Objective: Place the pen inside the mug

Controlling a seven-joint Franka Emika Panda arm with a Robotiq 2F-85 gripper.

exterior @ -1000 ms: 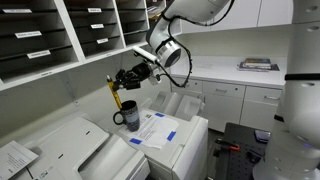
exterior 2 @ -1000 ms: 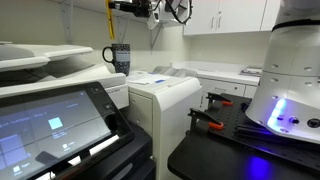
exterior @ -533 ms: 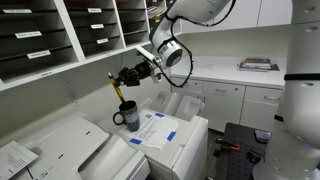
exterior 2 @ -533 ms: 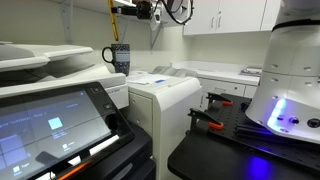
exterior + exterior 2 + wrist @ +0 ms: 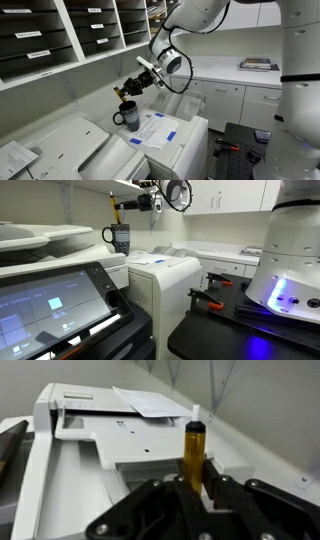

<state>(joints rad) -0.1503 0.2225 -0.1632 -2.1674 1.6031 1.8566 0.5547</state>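
My gripper (image 5: 131,89) is shut on the pen (image 5: 119,95), a thin yellow-orange stick, and holds it upright with its lower end in the black mug (image 5: 127,116). The mug stands on top of a white machine. In an exterior view the pen (image 5: 113,212) is partly inside the mug (image 5: 119,237), with the gripper (image 5: 131,204) beside its upper part. In the wrist view the pen (image 5: 194,450) sticks out from between the black fingers (image 5: 196,485). The mug is out of the wrist view.
White paper with blue tape patches (image 5: 155,128) lies next to the mug. Wall shelves with black trays (image 5: 60,35) hang close behind it. A white copier (image 5: 100,440) stands beside it, and a counter with cabinets (image 5: 245,85) runs further off.
My gripper has moved down and over toward the mug, still holding the pen. The pen's lower end is now inside the mug.
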